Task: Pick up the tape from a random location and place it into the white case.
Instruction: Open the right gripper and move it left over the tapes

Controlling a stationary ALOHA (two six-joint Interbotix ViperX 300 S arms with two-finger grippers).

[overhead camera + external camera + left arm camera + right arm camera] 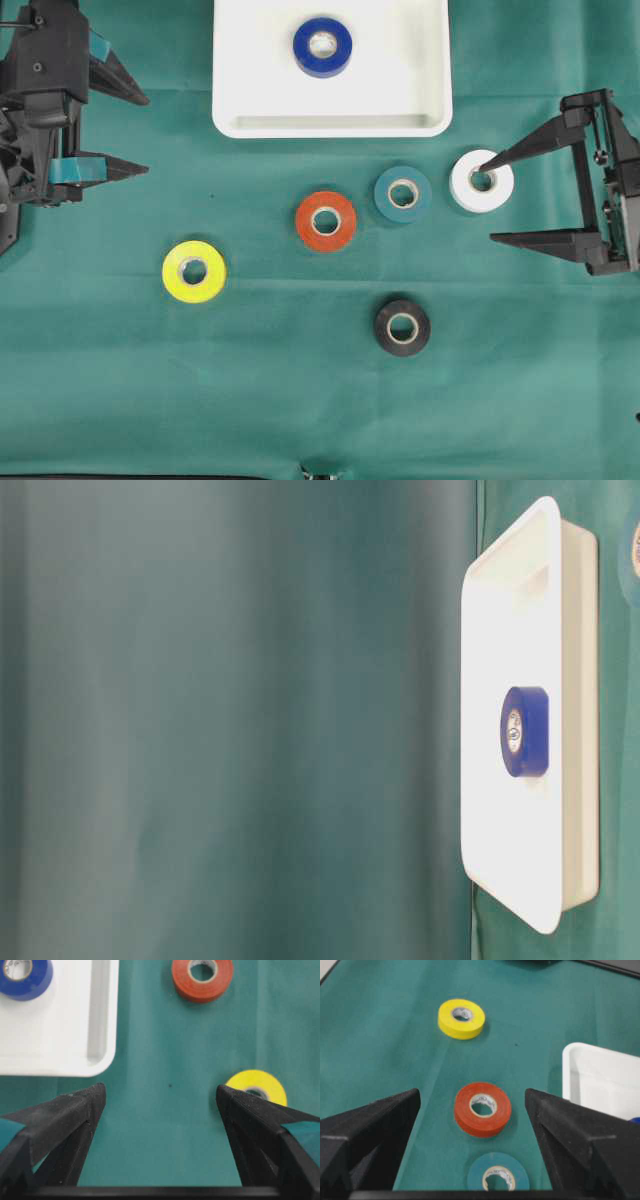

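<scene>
Black pointed fingers of the right tool (472,1105) fill the bottom of the right wrist view, standing wide apart with nothing between them. Beyond them lie a teal roll of tape (498,1175), an orange roll of tape (482,1109) and, further, a yellow roll of tape (461,1018), all flat on the green cloth of the desk (380,1035).

The landmark is the white case (240,90), a wide shallow white plastic tray with rounded corners and a raised rim, at the top middle of the overhead view. Inside the white case, near its far side, lies a blue roll of tape (322,47), flat on the bottom.

Below the white case, just beside its lower right corner, is the teal roll; the orange roll is a little lower and more to the left. Right of the white case's lower right corner lies a white roll of tape (495,190), and the upper fingertip of the right tool appears over its centre hole; whether it touches cannot be told. A black roll of tape (402,327) lies well below the white case. The yellow roll is far to the lower left of it.

Left of the white case hangs the left tool (140,133), its fingers also spread apart and holding nothing.
</scene>
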